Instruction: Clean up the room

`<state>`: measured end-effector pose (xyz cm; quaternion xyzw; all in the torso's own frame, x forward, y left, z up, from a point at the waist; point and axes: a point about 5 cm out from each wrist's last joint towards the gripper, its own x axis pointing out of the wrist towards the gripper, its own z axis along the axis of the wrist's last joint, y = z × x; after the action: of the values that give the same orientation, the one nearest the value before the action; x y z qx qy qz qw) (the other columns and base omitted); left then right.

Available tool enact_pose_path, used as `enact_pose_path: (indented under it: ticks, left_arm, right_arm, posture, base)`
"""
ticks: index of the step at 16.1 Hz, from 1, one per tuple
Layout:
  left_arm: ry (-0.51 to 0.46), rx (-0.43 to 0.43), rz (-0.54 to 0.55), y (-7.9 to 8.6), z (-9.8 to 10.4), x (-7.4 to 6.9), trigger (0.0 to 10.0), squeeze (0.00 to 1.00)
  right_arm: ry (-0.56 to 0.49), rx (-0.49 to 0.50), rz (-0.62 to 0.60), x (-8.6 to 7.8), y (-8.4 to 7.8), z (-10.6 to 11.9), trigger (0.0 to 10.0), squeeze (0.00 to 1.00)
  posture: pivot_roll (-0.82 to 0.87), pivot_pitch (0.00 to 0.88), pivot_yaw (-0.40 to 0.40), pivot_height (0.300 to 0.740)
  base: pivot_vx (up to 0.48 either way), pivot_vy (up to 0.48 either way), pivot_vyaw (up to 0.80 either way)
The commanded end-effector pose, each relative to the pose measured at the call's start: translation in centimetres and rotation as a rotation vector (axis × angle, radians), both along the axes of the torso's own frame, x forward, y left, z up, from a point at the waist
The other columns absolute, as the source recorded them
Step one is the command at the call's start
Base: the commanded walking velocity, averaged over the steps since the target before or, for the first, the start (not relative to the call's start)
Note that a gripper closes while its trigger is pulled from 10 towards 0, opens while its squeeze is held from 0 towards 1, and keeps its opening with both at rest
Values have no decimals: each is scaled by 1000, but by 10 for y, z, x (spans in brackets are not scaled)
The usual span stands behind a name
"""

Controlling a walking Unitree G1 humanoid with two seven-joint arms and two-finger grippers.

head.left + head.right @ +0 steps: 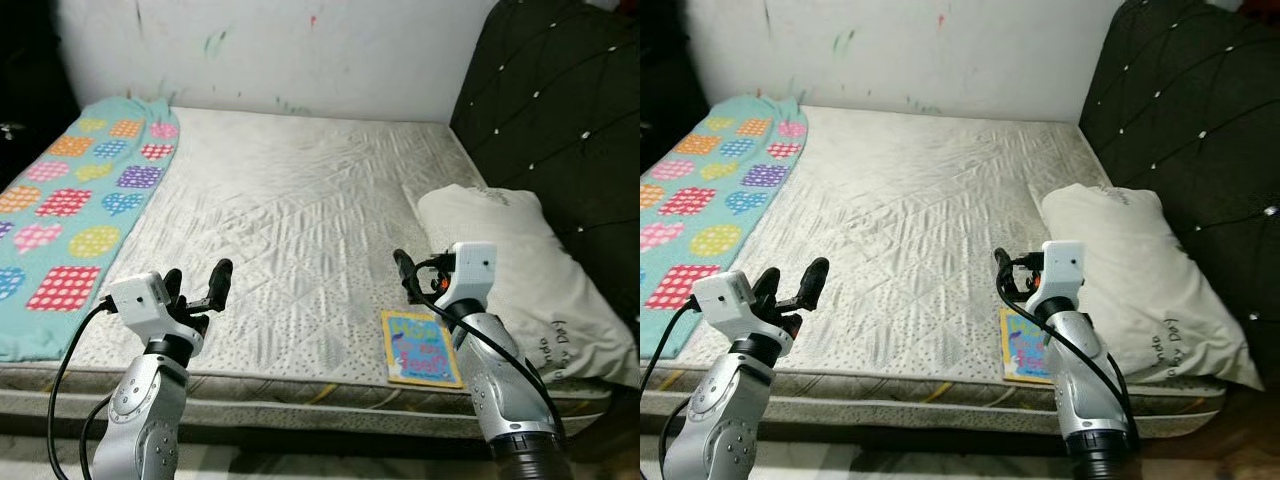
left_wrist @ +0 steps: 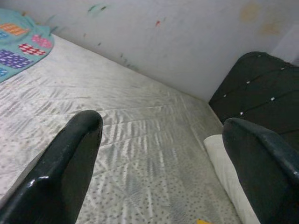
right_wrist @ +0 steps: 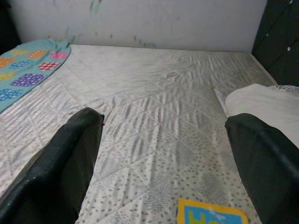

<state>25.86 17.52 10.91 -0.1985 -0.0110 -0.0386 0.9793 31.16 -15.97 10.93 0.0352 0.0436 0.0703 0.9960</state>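
Note:
A thin book with a yellow border and a blue cover lies flat near the front right edge of the bare white mattress. My right gripper hovers open well above and behind the book, with nothing between its fingers. The right wrist view has the book's top edge below the open fingers. My left gripper hangs open and empty over the mattress's front left part. A white pillow lies to the right of the book.
A teal blanket with coloured dotted patches covers the mattress's left side. A black tufted headboard stands along the right, and a white wall with paint marks runs behind the bed.

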Motion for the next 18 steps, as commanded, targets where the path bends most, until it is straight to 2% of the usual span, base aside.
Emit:
enact_pose_path:
  ticks: [1, 7, 11, 13, 16, 18]
  left_arm:
    - [-19, 2, -9, -2, 4, 2, 10000, 0]
    - [-18, 3, -14, -3, 4, 2, 10000, 0]
    - [10, 5, 17, -1, 1, 4, 10000, 0]
    - [-18, -2, -3, -2, 4, 3, 10000, 0]
    - [-19, -4, -6, -3, 4, 4, 10000, 0]
    - [-17, -5, -5, -3, 4, 5, 10000, 0]
  right_arm:
    - [-21, 4, -3, 2, -2, 7, 10000, 0]
    - [-23, 0, -6, 2, -3, 7, 10000, 0]
    - [-23, -2, -13, 3, -5, 7, 10000, 0]
    - [-24, -2, -18, 4, -7, 8, 10000, 0]
    - [-26, -2, -22, 4, -8, 8, 10000, 0]
    - [-26, -2, -21, 4, -8, 8, 10000, 0]
  posture:
    - [3, 0, -34, 740]
    - [1, 0, -32, 740]
    - [0, 0, -32, 740]
    - [-1, 0, -31, 740]
    - [-3, 0, -30, 740]
    - [-3, 0, -30, 740]
  base:
    - [364, 0, 0]
    - [366, 0, 0]
    - [0, 0, 0]
    - [0, 0, 0]
    - [0, 457, -560]
    - [0, 480, 0]
